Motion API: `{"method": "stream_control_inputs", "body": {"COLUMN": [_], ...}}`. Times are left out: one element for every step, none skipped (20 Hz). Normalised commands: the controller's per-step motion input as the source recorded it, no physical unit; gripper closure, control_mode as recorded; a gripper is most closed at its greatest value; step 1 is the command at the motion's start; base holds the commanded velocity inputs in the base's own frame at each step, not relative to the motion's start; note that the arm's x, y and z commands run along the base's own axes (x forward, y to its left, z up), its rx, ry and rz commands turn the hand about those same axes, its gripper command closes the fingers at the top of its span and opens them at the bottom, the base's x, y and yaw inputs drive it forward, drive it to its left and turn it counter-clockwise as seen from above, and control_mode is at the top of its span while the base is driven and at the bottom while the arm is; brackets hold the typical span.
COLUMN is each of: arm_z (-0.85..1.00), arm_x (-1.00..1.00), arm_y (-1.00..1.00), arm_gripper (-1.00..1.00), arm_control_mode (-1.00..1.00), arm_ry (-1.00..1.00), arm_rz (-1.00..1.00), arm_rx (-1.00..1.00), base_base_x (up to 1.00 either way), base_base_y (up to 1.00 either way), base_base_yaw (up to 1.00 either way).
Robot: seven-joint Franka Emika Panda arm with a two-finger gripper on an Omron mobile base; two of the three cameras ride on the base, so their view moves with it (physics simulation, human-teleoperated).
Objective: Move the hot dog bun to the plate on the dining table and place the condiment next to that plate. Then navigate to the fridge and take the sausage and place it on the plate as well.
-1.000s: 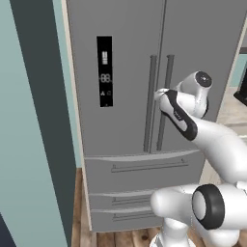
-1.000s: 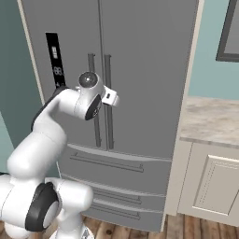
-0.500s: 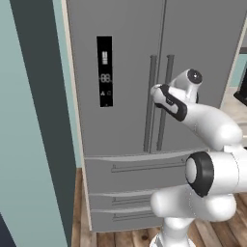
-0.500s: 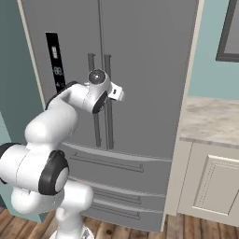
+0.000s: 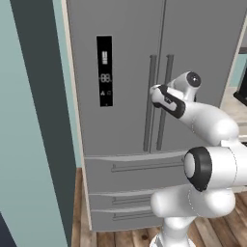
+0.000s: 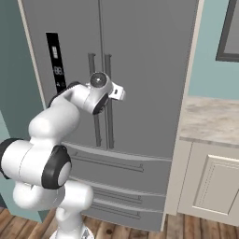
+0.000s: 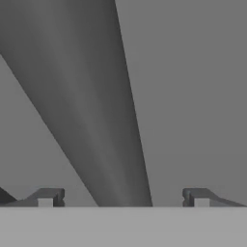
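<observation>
The fridge (image 5: 144, 96) is shown filling the centre of both base views: tall, grey, doors shut, with paired vertical handles (image 5: 159, 103) and a black dispenser panel (image 5: 104, 70) at upper left. Compared with the earlier frames, the arm is seen reached further toward the handles. The gripper (image 7: 123, 198) is held wide apart, one handle bar (image 7: 96, 106) lying between its fingertips (image 7: 46, 197), not clamped.
</observation>
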Motion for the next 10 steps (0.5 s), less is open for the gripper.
{"method": "stream_control_inputs", "body": {"arm_z": [-0.15,-0.06,-0.03,0.0,0.0,0.0,0.0,-0.01,0.0,0.04], "arm_x": [0.46,0.47,0.41,0.21,0.13,0.04,0.0,0.0,-0.19,-0.16], "arm_y": [0.0,0.0,0.0,0.0,0.01,0.0,0.0,0.0,-0.25,-0.53], "arm_gripper": [1.0,1.0,1.0,1.0,1.0,1.0,1.0,1.0,1.0,1.0], "arm_control_mode": [-1.0,-1.0,-1.0,-1.0,-1.0,-1.0,-1.0,-1.0,-1.0,-1.0], "arm_ry": [-0.01,0.0,0.0,0.01,0.13,0.07,0.0,0.0,-0.04,0.0], "arm_rz": [0.0,0.0,0.0,0.0,0.0,0.0,0.0,0.0,0.0,0.0], "arm_rx": [0.0,0.0,0.0,0.0,-0.04,-0.05,0.0,0.0,0.0,0.03], "base_base_x": [0.0,0.0,0.0,0.0,0.0,0.0,0.0,0.0,0.0,0.0], "base_base_y": [0.0,0.0,0.0,0.0,0.0,0.0,0.0,0.0,0.0,0.0], "base_base_yaw": [0.0,0.0,0.0,0.0,0.0,0.0,0.0,0.0,0.0,0.0]}}
